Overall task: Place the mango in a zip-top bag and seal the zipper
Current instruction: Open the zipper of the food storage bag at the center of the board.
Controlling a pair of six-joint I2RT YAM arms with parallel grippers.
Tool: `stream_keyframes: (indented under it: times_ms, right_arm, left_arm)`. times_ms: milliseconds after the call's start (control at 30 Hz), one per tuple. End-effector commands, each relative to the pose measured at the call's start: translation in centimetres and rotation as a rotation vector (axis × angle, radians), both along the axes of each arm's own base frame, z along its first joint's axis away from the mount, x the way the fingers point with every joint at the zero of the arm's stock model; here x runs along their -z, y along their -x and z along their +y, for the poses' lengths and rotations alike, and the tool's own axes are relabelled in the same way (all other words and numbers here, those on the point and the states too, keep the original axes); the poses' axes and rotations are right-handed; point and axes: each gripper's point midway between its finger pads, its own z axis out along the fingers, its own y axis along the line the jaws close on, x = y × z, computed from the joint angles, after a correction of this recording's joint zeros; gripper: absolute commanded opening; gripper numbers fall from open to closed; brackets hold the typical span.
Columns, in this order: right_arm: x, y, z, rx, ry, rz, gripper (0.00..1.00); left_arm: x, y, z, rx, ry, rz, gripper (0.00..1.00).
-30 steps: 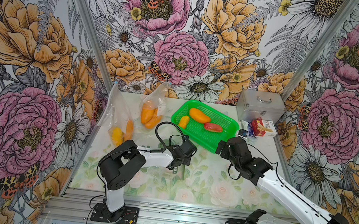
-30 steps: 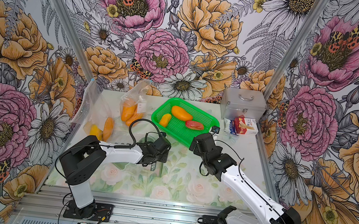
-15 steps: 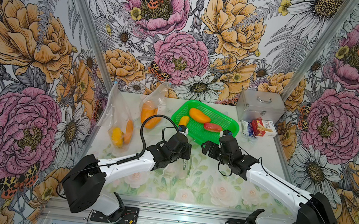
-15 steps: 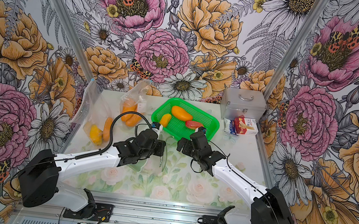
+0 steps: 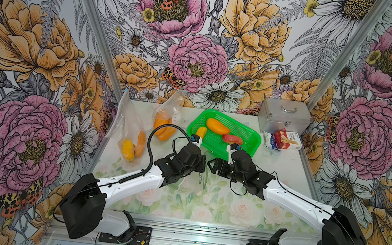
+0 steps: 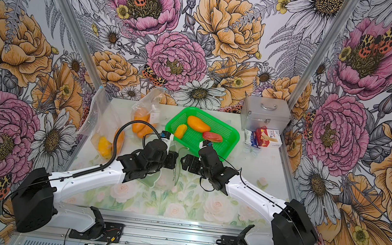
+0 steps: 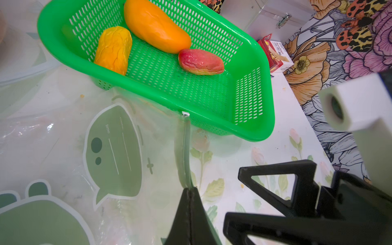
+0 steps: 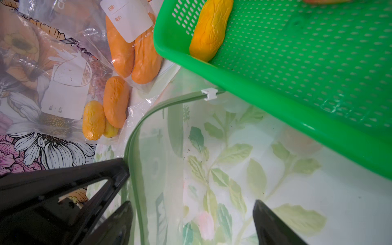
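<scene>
- My left pincer (image 7: 189,192) was clamped shut on the green zipper strip (image 7: 184,148) of the empty zip-top bag (image 7: 112,148), holding that lip up off the table (image 5: 285,169).
- My right pincer (image 8: 191,220) stood wide open with nothing in it. It faced the left one from close beside it, over the bag's mouth.
- The bag lay mid-table. Its white slider (image 8: 209,93) sat at the end of the strip, just by the near wall of the green basket (image 7: 148,90).
- No fruit was in this bag yet. The orange mango (image 7: 157,27), yellow mango (image 7: 113,49) and red mango (image 7: 201,61) all lay in the basket, toward the table's far edge.
- My judgement: the step in hand was opening the mouth. The right pincer should close on the opposite lip only, one layer of film, near the left grip. Then the two should draw apart.
- Pinching both layers would keep the mouth shut.
- The film looked thin and slack, so I would pull gently. A hard tug could slip the lip free or drag the bag against the basket.
</scene>
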Motion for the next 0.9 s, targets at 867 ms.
stream_keyframes:
  times_ms: [867]
  right_arm:
    - [0.1, -2.8, 1.3, 0.025, 0.243, -0.089, 0.60]
  left_arm:
    - [-4.8, 1.6, 3.7, -0.059, 0.105, -0.092, 0.00]
